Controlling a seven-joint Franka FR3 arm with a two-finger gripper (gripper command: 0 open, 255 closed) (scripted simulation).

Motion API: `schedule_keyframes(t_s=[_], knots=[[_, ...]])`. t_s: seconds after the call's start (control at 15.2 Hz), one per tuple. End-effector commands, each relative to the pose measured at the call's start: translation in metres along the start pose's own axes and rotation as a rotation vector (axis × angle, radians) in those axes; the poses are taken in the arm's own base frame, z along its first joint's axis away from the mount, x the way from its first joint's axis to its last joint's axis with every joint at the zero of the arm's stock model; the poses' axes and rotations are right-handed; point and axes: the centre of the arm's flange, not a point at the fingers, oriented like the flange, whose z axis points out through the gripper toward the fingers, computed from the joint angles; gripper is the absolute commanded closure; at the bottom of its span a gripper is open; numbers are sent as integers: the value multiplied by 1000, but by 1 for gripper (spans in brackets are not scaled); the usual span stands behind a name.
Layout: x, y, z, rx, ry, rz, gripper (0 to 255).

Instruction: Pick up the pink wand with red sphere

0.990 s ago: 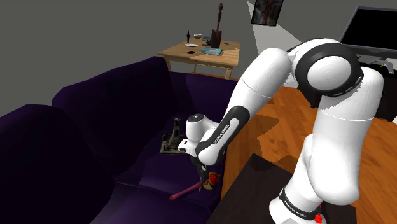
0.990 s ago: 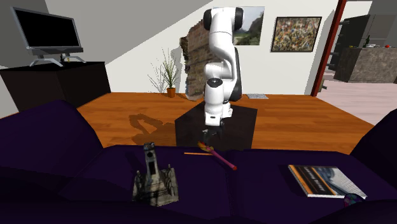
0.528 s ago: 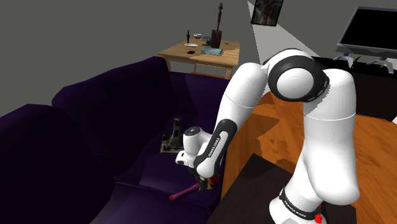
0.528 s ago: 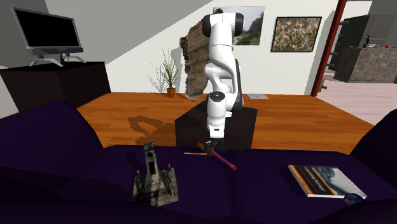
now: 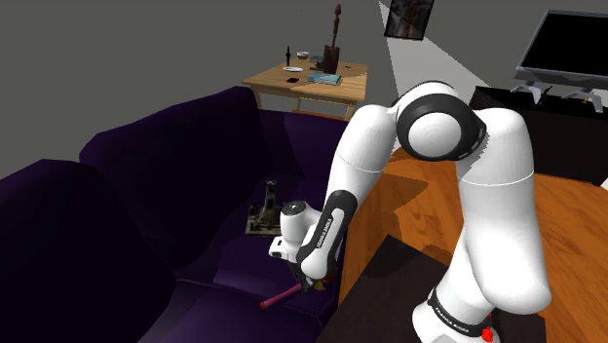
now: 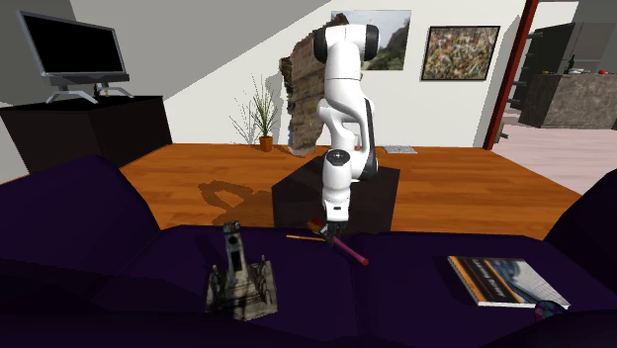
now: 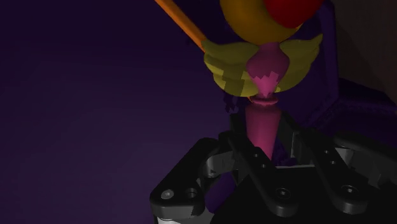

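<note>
The wand lies on the dark purple sofa seat, near its front edge. Its pink shaft points toward the shoulder view's lower left. In the wrist view the pink shaft runs up to yellow wings and a red sphere. My black gripper is shut on the shaft just behind the wings, its fingers clasping it from both sides. The gripper is down at seat level, and it also shows across the sofa with the wand under it.
A grey sculpture stands on the seat to the second exterior view's left, and a book lies to its right. A thin orange stick lies beside the wand's head. The black stand sits right behind the sofa edge.
The arm has folded down and lowered the hand onto the wand. The fingers, wide apart before, have shut on the pink shaft.
</note>
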Motion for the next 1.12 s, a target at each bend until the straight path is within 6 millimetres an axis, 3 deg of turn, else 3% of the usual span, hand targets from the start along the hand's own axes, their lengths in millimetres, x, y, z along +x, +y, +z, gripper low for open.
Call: schedule_keyframes(t_s=[0.0, 0.4, 1.06], knots=[[-1, 0, 1, 0, 0, 2, 255], [0, 1, 0, 0, 0, 2, 255], [-5, -5, -52, 0, 0, 2, 255]])
